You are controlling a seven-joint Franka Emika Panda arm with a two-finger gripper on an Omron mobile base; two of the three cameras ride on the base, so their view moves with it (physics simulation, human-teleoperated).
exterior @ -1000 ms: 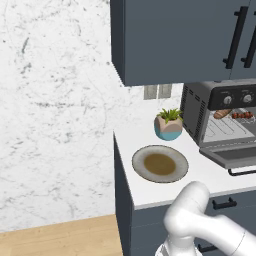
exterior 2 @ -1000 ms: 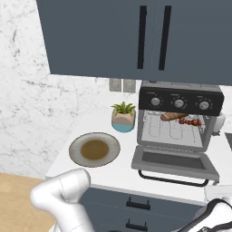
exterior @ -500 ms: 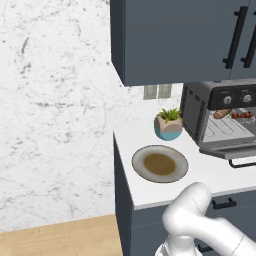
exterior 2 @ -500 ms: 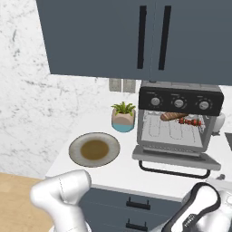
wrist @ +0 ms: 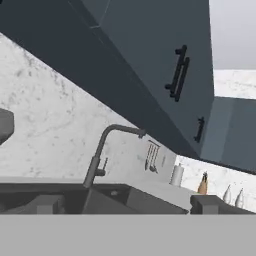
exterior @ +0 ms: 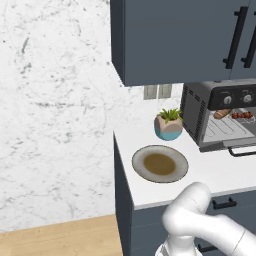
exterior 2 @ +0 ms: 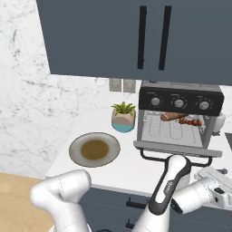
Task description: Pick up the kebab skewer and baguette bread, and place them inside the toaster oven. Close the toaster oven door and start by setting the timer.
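Gripper (wrist: 127, 204) open, jaws wide, holding nothing; tips frame dark faucet (wrist: 102, 150) ahead. Kebab skewer (exterior 2: 190, 121) and baguette bread (exterior 2: 172, 116) side by side on rack inside toaster oven (exterior 2: 180, 98), behind hand. Toaster oven door (exterior 2: 177, 148) hangs partly lowered.

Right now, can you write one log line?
skewer and baguette: in toaster oven | door: open | gripper: open, empty

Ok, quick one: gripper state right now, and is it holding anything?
Gripper: open, holding nothing; the hand view looks toward a sink faucet.
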